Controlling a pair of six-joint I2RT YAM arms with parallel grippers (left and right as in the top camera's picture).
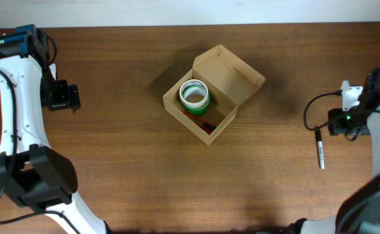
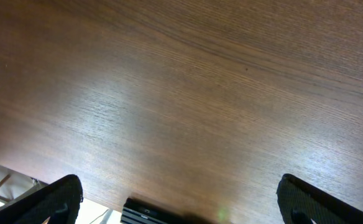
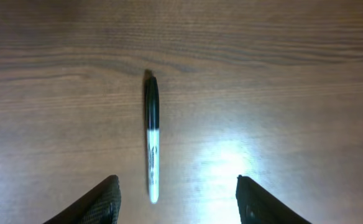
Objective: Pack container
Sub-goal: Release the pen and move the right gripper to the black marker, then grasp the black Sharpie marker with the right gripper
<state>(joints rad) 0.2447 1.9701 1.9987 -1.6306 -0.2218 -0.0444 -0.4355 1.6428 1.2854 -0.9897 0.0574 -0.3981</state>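
The tan cardboard container stands open at the table's middle, its flap lid raised at the back right. Inside it are a green and white tape roll and something red beneath it. A black and white marker lies on the table at the right; it also shows in the right wrist view, ahead of and between the fingers. My right gripper is open and empty above the table near the marker. My left gripper is open and empty at the far left, over bare wood.
The brown wooden table fills most of the overhead view. Its near-left edge shows in the left wrist view, with a dark object just under the gripper.
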